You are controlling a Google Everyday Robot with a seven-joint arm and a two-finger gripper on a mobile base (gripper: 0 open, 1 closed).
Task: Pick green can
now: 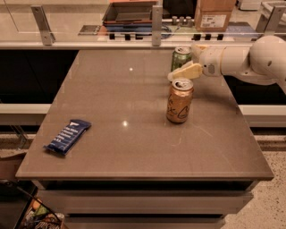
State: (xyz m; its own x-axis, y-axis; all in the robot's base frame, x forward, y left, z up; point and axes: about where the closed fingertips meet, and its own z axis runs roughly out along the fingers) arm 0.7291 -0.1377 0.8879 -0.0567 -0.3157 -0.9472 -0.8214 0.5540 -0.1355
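Observation:
The green can (180,56) stands upright at the far right of the table, just behind the orange-gold can (179,100). My gripper (183,62) reaches in from the right on a white arm (250,58). It is open around the green can. One cream finger (187,71) crosses in front of the can's lower part, and the other sits behind the can at its upper right. The can's lower half is hidden by the near finger and the orange-gold can.
A blue snack packet (68,136) lies near the front left of the brown table (111,94). A glass barrier with metal posts (156,20) runs along the far edge, with a tray and a cardboard box (213,13) behind it.

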